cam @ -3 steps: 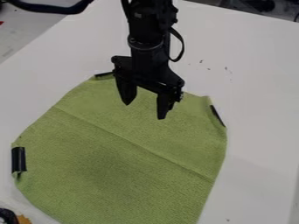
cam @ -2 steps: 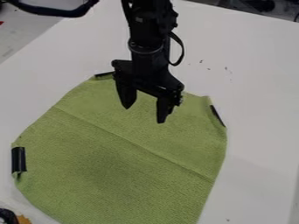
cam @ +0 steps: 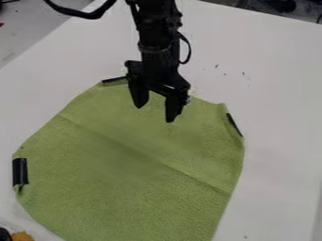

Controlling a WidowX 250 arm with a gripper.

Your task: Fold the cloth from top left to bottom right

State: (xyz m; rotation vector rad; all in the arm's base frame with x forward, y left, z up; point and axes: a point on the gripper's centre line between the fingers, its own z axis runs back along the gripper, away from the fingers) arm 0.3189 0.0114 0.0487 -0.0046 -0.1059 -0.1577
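The black gripper (cam: 155,114) hangs over the upper part of the green cloth (cam: 132,174), its two fingers apart with nothing between them. Spread out flat, the cloth has a crease running diagonally from its upper left side to its right side. Black clips or tape mark three of its corners: one at the top left (cam: 114,79), one at the right (cam: 234,124) and one at the left (cam: 20,171). The cloth's lower end runs past the bottom edge of the view.
A white table (cam: 270,84) lies under the cloth, with small dark specks behind the cloth on the right. An orange item (cam: 22,236) beside a black one sits at the bottom left corner. A black cable (cam: 82,12) loops at the upper left.
The gripper has shifted slightly up in the view, and its fingertips are a little closer together. The cable has moved right. The cloth lies as before.
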